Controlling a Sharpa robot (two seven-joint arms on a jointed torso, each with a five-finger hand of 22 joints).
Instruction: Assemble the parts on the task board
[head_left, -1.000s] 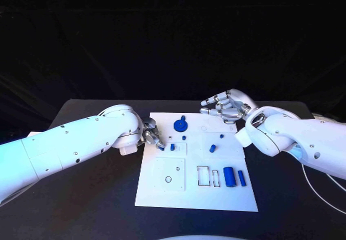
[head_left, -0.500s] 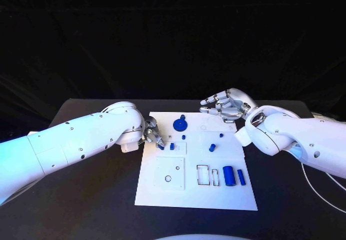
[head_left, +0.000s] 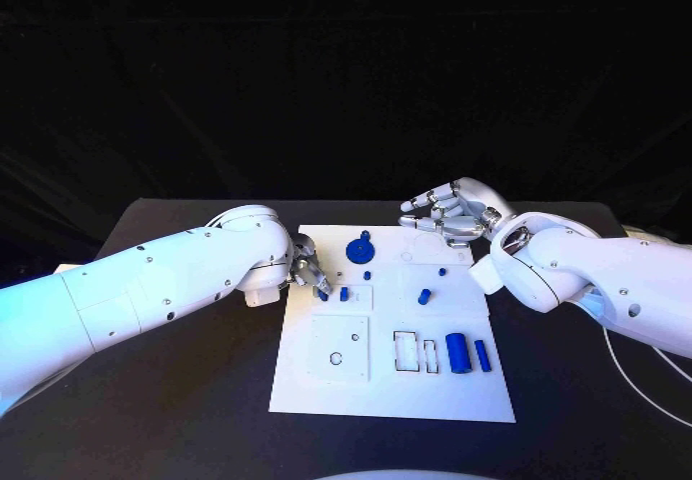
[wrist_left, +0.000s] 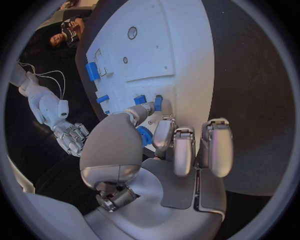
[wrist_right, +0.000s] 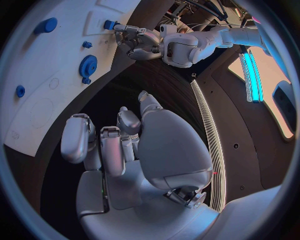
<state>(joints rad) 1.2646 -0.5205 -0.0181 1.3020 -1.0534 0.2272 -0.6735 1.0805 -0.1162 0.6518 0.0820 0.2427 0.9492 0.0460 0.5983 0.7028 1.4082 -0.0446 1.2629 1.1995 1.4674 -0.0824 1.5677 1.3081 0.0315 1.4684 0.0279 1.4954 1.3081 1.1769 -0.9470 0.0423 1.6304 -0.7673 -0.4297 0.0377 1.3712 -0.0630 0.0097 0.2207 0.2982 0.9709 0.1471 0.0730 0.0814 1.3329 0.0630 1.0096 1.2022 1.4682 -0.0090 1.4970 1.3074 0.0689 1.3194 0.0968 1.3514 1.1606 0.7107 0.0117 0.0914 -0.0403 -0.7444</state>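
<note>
The white task board (head_left: 389, 395) lies in the middle of the table. My left hand (head_left: 307, 272) is low over its left edge and pinches a small blue peg (head_left: 323, 294) between thumb and a finger; the peg (wrist_left: 157, 102) shows just past the fingertips. A second small blue peg (head_left: 343, 293) stands close beside it. My right hand (head_left: 454, 212) hovers over the board's far edge with loosely bent fingers and holds nothing. A blue gear (head_left: 361, 247) sits near the far edge.
More blue parts lie on the board: a small stud (head_left: 369, 275), a short peg (head_left: 426, 295), a thick cylinder (head_left: 457, 352) and a thin bar (head_left: 483, 355) at the right. Empty cut-outs (head_left: 415, 352) lie beside them.
My left arm has edged slightly toward the board; its fingers stay at the small peg. The right hand has not moved.
</note>
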